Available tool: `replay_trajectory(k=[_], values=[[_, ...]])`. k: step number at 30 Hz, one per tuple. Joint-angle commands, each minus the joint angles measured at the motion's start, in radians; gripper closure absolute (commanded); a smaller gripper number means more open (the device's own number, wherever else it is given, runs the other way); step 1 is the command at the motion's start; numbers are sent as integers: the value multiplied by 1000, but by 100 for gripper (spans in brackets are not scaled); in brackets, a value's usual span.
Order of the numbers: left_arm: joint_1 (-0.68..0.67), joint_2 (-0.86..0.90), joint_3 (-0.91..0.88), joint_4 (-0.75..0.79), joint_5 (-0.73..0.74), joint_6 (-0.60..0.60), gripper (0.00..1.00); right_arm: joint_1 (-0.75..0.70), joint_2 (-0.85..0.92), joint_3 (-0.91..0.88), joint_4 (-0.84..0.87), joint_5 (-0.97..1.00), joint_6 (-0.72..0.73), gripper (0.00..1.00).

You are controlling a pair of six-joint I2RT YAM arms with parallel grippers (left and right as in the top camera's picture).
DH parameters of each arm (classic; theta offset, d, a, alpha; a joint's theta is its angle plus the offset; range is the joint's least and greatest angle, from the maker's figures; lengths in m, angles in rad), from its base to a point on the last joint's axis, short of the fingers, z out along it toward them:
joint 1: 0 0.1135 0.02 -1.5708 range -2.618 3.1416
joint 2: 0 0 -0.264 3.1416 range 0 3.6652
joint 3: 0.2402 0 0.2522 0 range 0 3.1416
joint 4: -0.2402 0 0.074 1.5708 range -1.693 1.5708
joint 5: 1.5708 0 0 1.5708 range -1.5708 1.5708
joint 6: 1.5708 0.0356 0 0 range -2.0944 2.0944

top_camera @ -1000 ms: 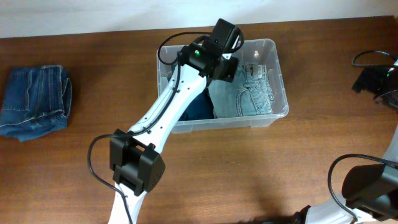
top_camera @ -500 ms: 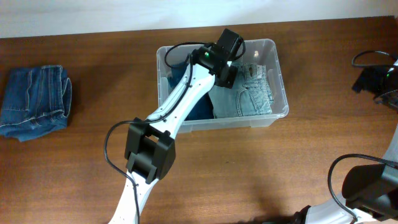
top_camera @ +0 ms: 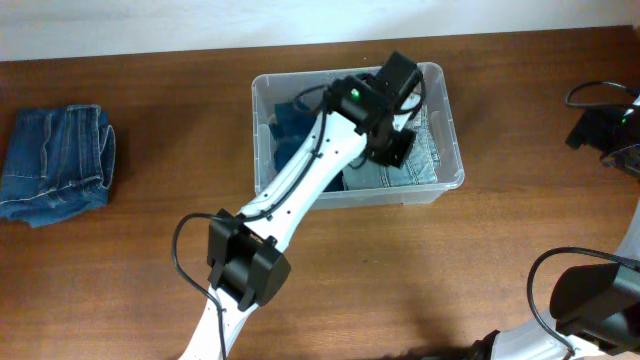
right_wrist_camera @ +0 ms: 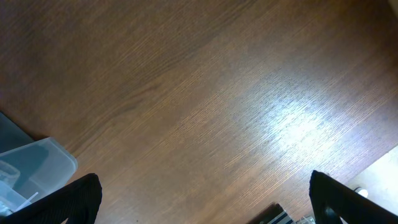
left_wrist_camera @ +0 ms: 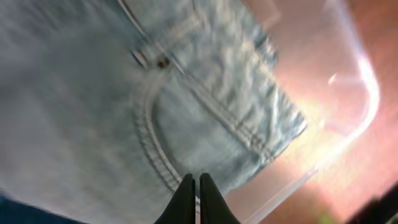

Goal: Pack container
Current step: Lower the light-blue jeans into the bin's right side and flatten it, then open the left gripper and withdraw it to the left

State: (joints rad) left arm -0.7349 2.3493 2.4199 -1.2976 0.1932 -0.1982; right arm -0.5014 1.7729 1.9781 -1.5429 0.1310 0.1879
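Blocked over middle of container by left arm, slanting in from front of table. Inside, covered at bottom with light jeans right, dark jeans left. Free across bare wood between container and folded jeans far left. Crowded along right edge with cables, black right arm parts

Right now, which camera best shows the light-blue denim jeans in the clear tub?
Left wrist: the light-blue denim jeans fill it, pocket stitching clear. Overhead, the left arm partly covers them; right wrist shows none.
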Motion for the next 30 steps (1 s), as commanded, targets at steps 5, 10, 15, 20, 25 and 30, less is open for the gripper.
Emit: replay_trajectory(k=[5,10,15,20,25,30], values=[[-2,1,-164,49,51,3,92,-3,1,1,0,9,12,2],[-1,-2,-191,101,50,19,84,-3,1,1,0,8,12,2],[35,-9,-62,63,45,97,66,-3,1,1,0,8,12,2],[113,-46,189,-81,-89,99,51,-3,1,1,0,8,12,2],[235,-96,399,-218,-265,99,4,-3,1,1,0,9,12,1],[437,-119,481,-294,-443,98,1,-3,1,1,0,9,12,1]])
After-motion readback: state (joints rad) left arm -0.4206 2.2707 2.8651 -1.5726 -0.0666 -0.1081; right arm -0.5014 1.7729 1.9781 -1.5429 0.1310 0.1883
